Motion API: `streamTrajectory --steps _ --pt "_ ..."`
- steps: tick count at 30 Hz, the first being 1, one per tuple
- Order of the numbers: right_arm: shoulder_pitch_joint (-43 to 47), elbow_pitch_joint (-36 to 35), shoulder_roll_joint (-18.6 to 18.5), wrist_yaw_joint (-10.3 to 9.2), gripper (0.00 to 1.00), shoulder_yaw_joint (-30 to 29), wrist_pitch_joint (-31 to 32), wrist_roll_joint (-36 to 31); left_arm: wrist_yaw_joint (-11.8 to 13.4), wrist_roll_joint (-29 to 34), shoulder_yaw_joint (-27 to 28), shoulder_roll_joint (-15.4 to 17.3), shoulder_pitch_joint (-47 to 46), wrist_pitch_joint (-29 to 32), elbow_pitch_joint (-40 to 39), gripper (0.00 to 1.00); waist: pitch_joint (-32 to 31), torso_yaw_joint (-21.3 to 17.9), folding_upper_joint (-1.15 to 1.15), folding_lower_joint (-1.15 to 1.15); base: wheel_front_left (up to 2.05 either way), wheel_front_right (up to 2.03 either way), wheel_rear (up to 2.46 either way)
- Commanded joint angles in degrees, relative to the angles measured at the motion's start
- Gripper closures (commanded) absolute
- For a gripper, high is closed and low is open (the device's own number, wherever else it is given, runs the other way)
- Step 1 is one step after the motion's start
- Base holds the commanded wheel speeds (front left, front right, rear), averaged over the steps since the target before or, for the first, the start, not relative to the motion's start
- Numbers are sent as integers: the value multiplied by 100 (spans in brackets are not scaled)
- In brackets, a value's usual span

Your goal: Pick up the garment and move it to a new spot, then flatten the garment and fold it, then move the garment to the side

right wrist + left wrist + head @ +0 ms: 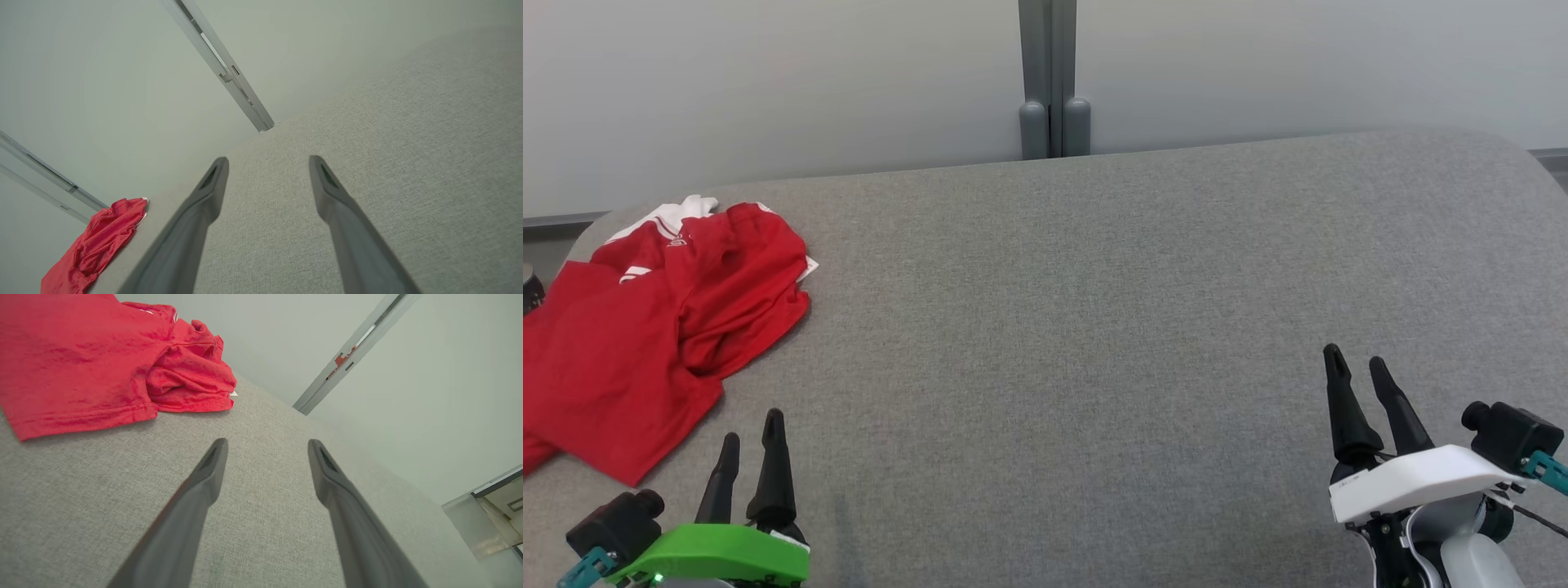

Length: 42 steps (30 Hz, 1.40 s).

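A red garment (654, 327) with white trim lies crumpled at the far left of the grey fabric surface (1094, 327), part of it running off the head view's left edge. My left gripper (752, 426) stands open just below the garment's near hem, apart from it, with nothing between its fingers. In the left wrist view the garment (102, 363) lies up and to the left of the open left gripper (267, 446). My right gripper (1356, 359) is open over bare fabric at the lower right. The right wrist view has the garment (98, 241) far off at the lower left.
A pale wall with a grey vertical post (1052, 82) rises behind the surface's back edge. The surface's corners are rounded at the far left and far right. A small dark object (529, 290) sits beyond the left edge.
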Motion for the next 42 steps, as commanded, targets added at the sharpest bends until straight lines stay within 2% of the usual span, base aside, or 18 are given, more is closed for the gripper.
streamTrajectory --steps 1,17,32,42 --pt "-14 -92 -35 2 0 13 -70 -222 -16 242 -17 82 26 -62 -71 0 -1 1 0 0 0 0 0" --pt "37 -145 -23 2 0 -22 -331 -1414 83 1503 -115 220 164 -317 -110 0 3 32 0 0 0 0 0" --pt "94 -61 -26 2 0 -116 -541 -2068 168 2325 -89 269 261 -529 -355 0 8 12 0 0 0 0 0" --pt "157 91 -28 3 0 -236 -666 -2422 122 2828 -73 288 342 -655 -358 0 11 7 0 0 0 0 0"
